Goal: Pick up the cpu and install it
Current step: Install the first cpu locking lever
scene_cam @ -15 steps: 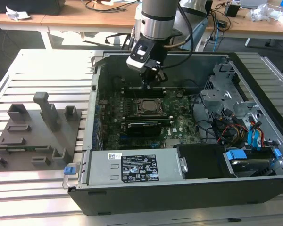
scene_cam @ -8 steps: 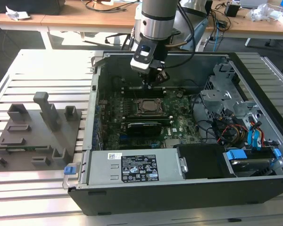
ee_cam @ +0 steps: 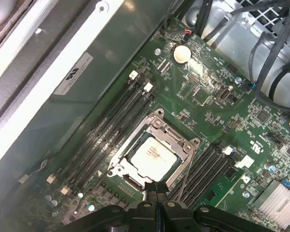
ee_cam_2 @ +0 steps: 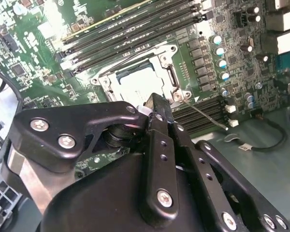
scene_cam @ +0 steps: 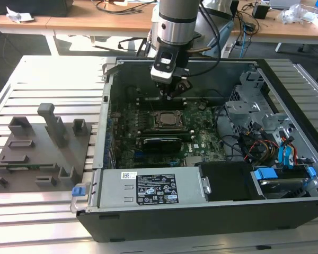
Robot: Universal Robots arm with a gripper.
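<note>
Our claw point(ee_cam: 157, 192), tips pinched together on nothing, hovers just off the socket point(ee_cam: 179, 133) edge, where the cpu point(ee_cam: 152, 155) lies flat.

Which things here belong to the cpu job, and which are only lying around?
For the job:
- cpu, lying inside its socket frame
- gripper, shut, just above the cpu

Only lying around:
- grey fixture plate, at the exterior view's left of the case
- coin battery
- power supply
</note>
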